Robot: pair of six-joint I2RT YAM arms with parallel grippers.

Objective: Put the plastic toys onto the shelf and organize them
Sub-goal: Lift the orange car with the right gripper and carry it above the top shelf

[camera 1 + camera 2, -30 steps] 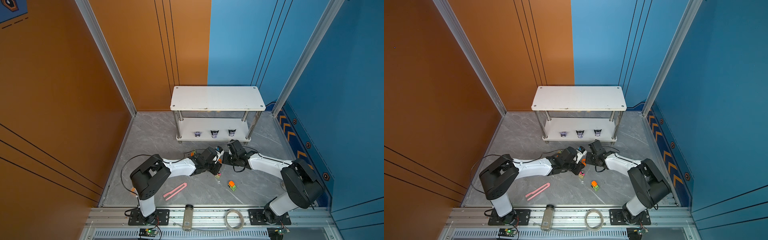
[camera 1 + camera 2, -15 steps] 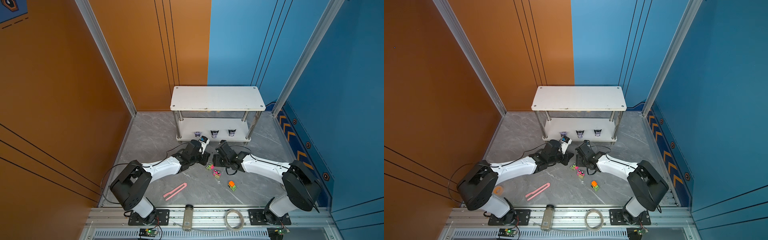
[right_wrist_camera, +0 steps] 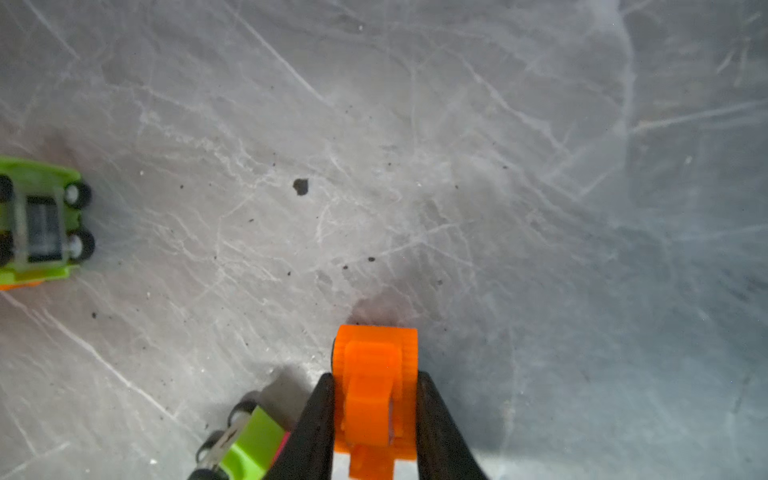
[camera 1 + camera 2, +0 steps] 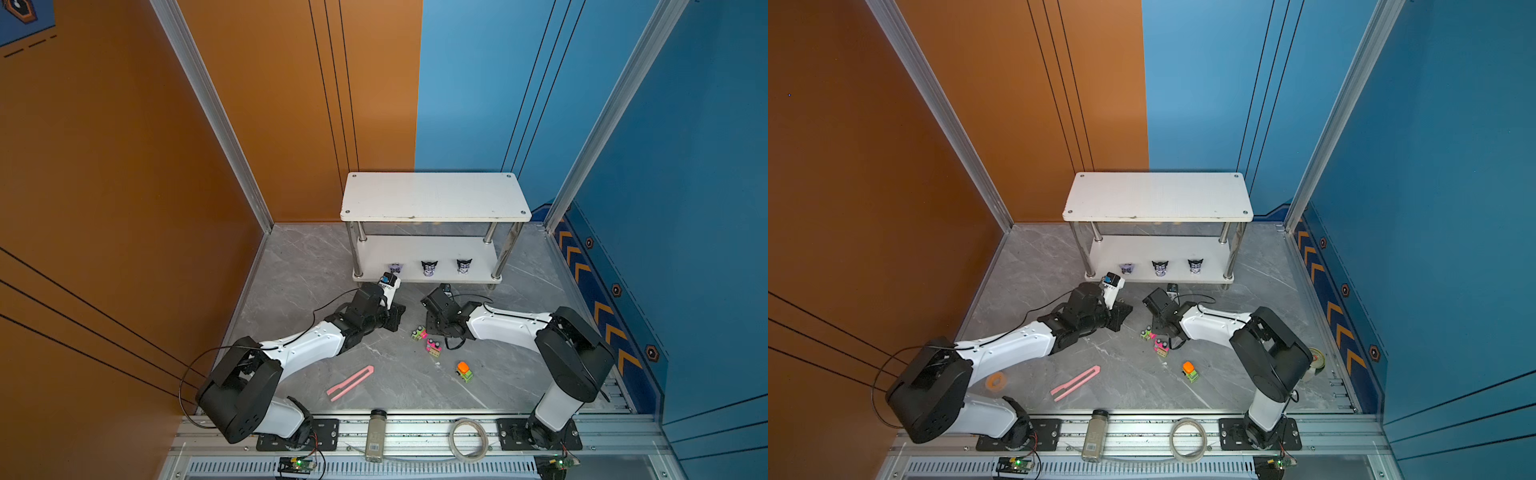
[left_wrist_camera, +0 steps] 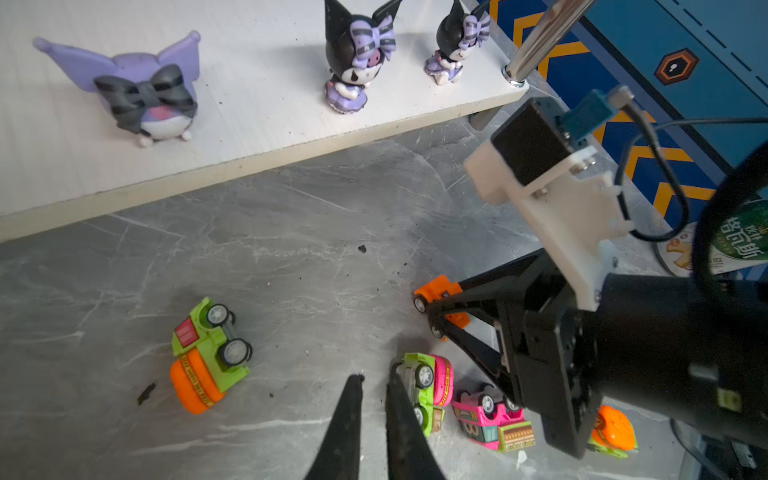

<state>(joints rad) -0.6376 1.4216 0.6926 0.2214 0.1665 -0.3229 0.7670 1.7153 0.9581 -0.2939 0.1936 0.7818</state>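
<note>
Progress looks roughly a third done: three figurines (image 4: 429, 268) stand in a row on the lower tier of the shelf (image 4: 434, 197), while all five cars (image 4: 433, 347) are off it, on the grey floor (image 4: 311, 266) in front. The right gripper (image 3: 376, 378) pinches the orange car (image 3: 374, 353) by its flanks, low over the floor beside a green-and-pink car (image 5: 424, 386). Its long axis runs along the fingers, one end jutting past the tips. The left gripper (image 5: 374, 374) hovers nearby, tips a sliver apart, holding nothing. A green-and-orange car (image 5: 210, 353) lies on its side, a pink car (image 5: 490, 415) on its roof.
</note>
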